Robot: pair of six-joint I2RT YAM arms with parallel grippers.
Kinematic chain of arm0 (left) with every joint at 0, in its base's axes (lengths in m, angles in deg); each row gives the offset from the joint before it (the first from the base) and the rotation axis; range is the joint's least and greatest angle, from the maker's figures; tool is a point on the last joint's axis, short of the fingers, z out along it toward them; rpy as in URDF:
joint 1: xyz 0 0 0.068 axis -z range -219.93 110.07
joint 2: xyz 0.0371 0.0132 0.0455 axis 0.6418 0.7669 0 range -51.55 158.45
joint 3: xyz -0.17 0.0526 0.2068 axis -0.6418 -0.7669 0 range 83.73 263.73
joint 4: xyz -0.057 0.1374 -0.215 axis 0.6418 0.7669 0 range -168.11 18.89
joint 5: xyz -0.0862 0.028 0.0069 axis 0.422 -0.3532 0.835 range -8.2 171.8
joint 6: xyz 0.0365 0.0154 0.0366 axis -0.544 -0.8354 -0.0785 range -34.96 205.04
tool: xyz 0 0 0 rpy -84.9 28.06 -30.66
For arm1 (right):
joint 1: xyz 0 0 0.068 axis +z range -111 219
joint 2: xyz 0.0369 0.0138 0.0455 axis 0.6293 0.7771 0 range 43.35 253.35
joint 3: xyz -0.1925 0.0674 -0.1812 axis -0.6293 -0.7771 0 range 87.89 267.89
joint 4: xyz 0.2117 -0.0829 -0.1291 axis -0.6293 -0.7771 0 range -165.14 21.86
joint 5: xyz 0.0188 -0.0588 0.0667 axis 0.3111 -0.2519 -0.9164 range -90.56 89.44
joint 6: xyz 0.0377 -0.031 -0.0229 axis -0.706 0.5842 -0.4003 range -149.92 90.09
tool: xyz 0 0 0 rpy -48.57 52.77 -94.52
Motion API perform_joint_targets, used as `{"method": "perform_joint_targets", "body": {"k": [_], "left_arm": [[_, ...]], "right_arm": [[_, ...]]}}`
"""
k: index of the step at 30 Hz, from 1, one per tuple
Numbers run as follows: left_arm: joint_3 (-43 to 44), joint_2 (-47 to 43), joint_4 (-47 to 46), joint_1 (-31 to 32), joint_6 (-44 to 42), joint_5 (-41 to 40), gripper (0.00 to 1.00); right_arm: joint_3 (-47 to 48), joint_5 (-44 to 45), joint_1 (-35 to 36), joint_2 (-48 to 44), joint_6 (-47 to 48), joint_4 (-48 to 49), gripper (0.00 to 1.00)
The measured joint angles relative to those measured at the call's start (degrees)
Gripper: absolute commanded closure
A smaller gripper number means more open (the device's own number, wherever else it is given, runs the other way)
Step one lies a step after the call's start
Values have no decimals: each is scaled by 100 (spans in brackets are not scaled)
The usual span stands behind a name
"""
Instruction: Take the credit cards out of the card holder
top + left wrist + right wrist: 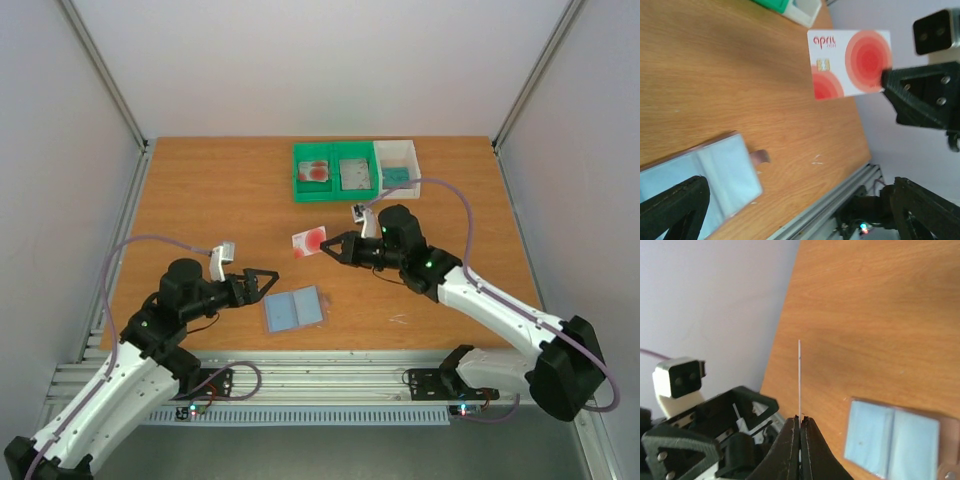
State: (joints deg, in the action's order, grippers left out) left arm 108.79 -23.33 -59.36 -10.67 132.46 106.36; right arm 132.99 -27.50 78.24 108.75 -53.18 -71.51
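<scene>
Right claw (326, 246) is pinched tight on the edge of the white card with red blotches (308, 241), holding it up off the table (200, 200). The wallet (294, 310) lies flat and open, blue panels up, just beside the left claw (272, 284), whose fingers are spread wide apart, gripping nothing

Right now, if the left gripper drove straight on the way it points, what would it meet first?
Probably the right arm, ahead of the left gripper; otherwise bare table well beyond. Height above the table is unclear.
</scene>
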Motion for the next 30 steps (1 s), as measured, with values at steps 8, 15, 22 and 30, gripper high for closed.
{"method": "perform_joint_targets", "body": {"k": [8,15,22,30], "left_arm": [[120,455,503,0,-466,-236,1],[57,706,511,0,-507,-302,1],[-87,929,525,0,-507,-415,1],[-87,1163,555,0,-509,-577,1]], "right_arm": [[723,262,-529,1038,468,-358,99],[1414,398,-1117,2022,809,-544,99],[2586,721,-1377,3027,1224,-874,99],[4061,870,-1491,4269,1539,-1222,99]]}}
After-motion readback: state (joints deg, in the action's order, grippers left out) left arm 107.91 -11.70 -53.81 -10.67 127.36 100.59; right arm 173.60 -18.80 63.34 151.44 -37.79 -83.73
